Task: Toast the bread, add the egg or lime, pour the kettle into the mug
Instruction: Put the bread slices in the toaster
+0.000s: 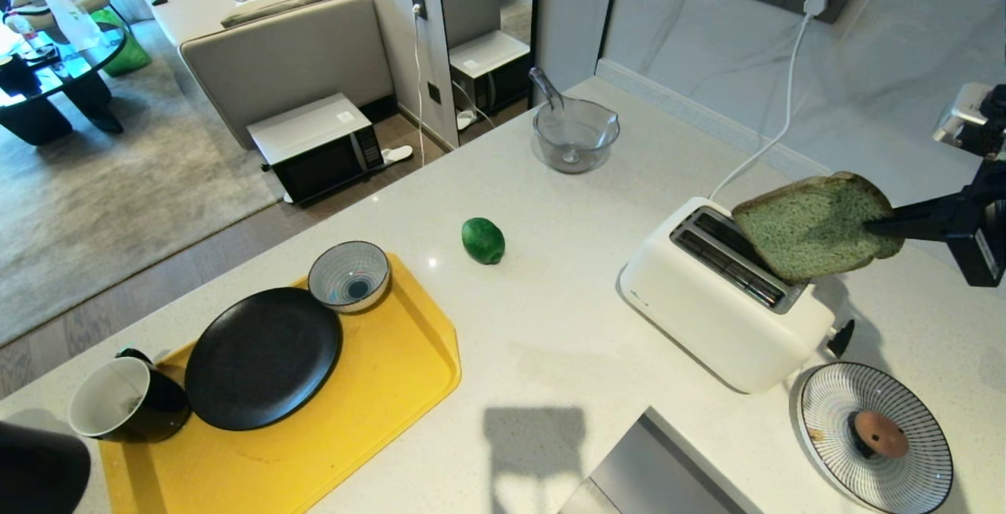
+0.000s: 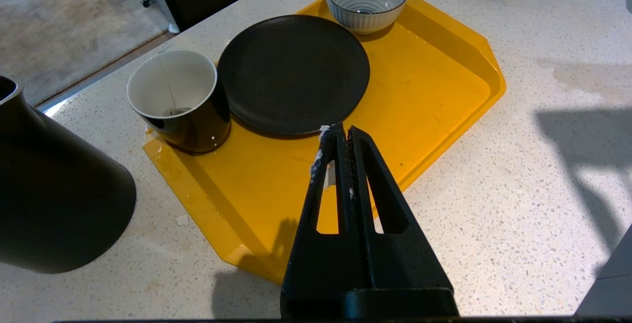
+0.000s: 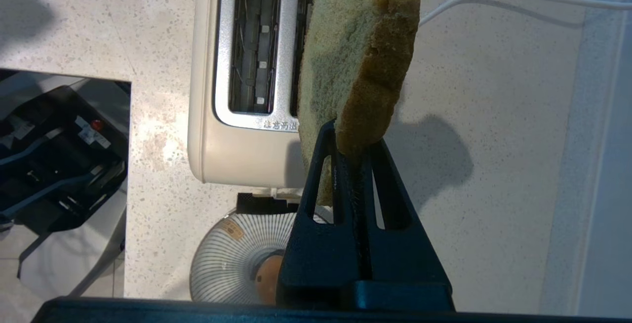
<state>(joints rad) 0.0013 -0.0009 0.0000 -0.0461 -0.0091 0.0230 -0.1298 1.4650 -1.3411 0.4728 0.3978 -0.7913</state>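
Holding the bread [image 1: 813, 225] by one edge in shut fingers, the right gripper [image 1: 871, 225] keeps it above the toaster [image 1: 711, 302], its long side nearly along the slots, while the left gripper [image 2: 338, 135] hangs shut over the tray [image 2: 444, 81].

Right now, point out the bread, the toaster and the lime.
bread [image 1: 809, 225], head view, middle of its green face.
toaster [image 1: 707, 306], head view, white side wall.
lime [image 1: 482, 240], head view, centre of its skin.

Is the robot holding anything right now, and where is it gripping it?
Yes. The right gripper pinches the bread by one crust edge, above the toaster. The left gripper holds nothing.
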